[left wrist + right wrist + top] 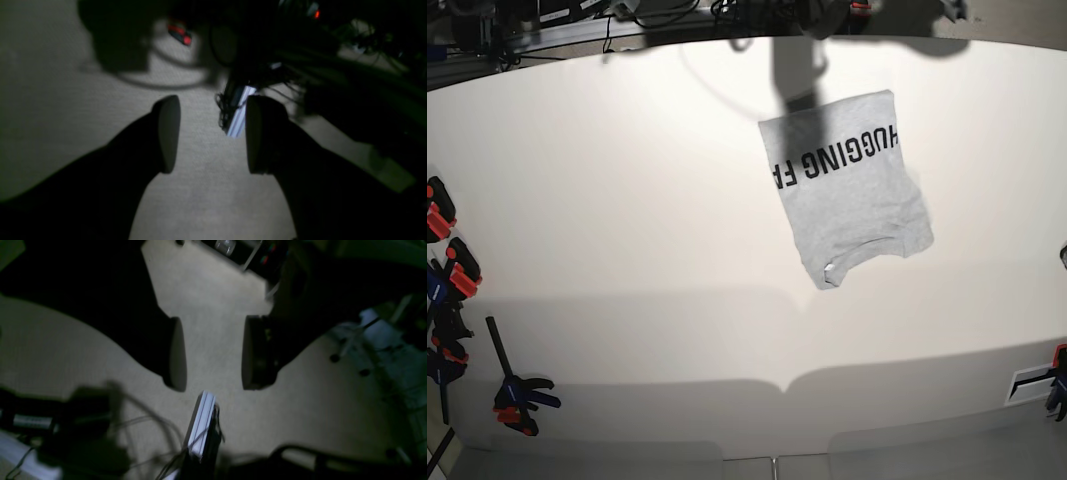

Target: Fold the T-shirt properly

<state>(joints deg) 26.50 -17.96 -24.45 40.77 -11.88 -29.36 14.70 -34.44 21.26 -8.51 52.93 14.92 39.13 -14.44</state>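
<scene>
The T-shirt (pixel 849 185) lies on the white table (pixel 627 200) in the base view, right of centre and towards the far edge. It is light grey and folded into a narrow slanted rectangle, with black block lettering face up near its far end. My left gripper (pixel 213 133) is open with nothing between its dark fingers, over a beige textured surface. My right gripper (pixel 213 353) is also open and empty, over the same kind of surface. Neither wrist view shows the T-shirt, and I cannot make out either gripper in the base view.
Orange-and-black clamps (pixel 447 260) and another clamp (pixel 522 395) sit along the table's left edge, and one clamp (pixel 1057 375) at the right edge. Cables and dark gear (pixel 627 15) line the far edge. A white ribbed block (pixel 238 113) (pixel 201 421) with wires shows near both grippers.
</scene>
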